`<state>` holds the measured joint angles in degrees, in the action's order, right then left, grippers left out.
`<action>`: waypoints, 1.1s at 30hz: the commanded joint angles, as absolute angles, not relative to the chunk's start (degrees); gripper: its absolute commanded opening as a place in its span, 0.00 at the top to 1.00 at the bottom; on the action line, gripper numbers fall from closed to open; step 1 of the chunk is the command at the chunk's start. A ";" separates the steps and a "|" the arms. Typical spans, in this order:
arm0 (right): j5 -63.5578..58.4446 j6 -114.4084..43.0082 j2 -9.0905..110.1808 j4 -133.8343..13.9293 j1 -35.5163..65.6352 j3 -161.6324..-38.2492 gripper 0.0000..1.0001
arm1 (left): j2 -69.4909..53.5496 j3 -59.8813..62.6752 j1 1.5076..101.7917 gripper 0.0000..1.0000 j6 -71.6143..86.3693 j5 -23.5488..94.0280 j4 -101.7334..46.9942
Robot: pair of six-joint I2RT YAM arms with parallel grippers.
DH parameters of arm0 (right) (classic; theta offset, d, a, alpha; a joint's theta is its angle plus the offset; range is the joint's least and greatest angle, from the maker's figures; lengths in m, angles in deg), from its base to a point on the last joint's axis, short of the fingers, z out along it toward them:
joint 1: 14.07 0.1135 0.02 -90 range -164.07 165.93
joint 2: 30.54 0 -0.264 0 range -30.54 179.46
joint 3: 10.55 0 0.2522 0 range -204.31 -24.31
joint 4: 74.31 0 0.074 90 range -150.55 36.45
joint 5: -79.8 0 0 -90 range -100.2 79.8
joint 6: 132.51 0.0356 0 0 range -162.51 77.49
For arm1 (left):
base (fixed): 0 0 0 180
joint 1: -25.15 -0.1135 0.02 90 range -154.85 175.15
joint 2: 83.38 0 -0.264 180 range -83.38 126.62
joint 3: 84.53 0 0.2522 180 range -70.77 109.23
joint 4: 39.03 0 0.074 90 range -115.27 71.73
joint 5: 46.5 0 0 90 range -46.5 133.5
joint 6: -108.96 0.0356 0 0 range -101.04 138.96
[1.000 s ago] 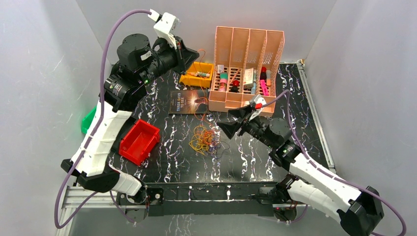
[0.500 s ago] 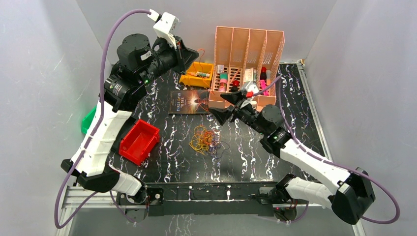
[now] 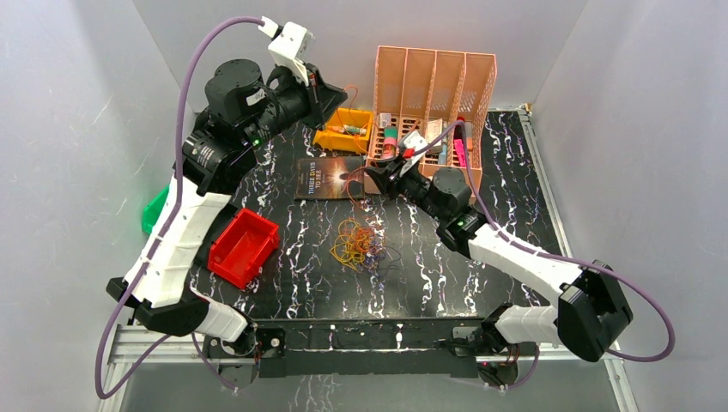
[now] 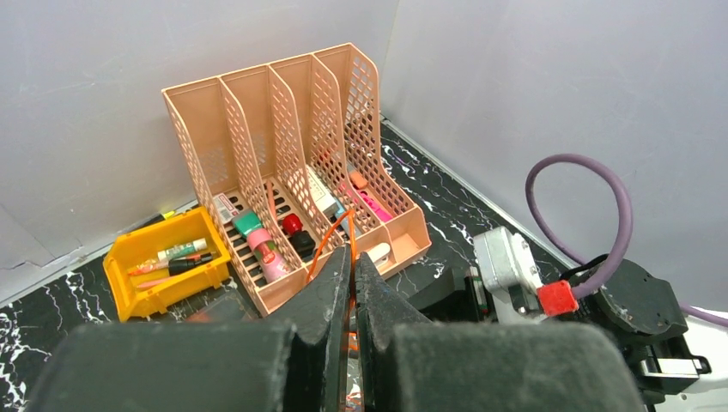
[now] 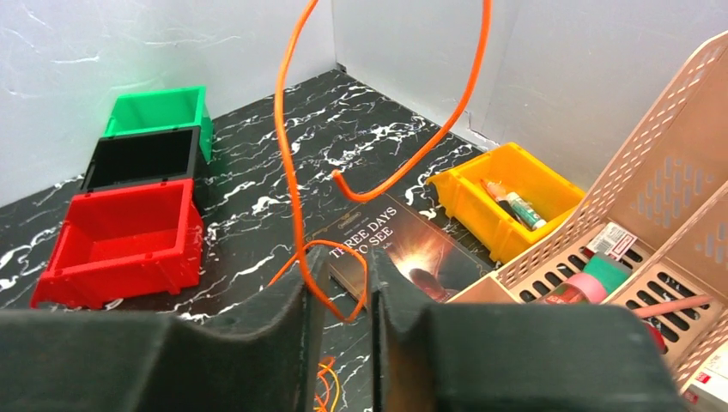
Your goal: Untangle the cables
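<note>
High at the left, left fingers (image 4: pixel 319 296): clenched on the orange cable (image 4: pixel 350 249), which runs out between their tips.
tangle of cables (image 3: pixel 355 242): yellow, orange and dark loops heaped on the surface (image 3: pixel 300 283), just in front of the book, clear of both arms.
book (image 5: pixel 403 249): lying flat; cover reads "THREE DAYS TO SEE".
right fingers (image 5: pixel 275 330): slightly parted well above the surface; the orange cable hangs down through the gap, and neither finger presses it.
</note>
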<state>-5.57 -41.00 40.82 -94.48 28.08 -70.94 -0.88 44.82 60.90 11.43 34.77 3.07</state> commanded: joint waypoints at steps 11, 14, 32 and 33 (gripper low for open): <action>-9.40 -41.62 31.66 -80.82 28.44 -78.65 1.00 | -4.15 36.86 61.01 0.91 9.93 47.04 5.13; -10.00 -40.52 29.76 -74.70 28.42 -80.93 1.00 | -5.46 31.62 61.01 0.70 8.34 47.19 4.78; -20.06 -36.64 21.46 -57.76 28.42 -84.14 1.00 | -17.15 7.25 60.92 0.02 -6.75 62.54 29.49; -20.19 -36.89 21.22 -57.29 28.40 -83.94 1.00 | -18.52 5.82 60.92 0.02 -8.25 62.99 30.62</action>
<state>-17.79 -36.76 23.05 -58.64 28.13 -81.30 -13.29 11.73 60.90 -0.88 58.53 20.80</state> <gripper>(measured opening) 0.023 0.960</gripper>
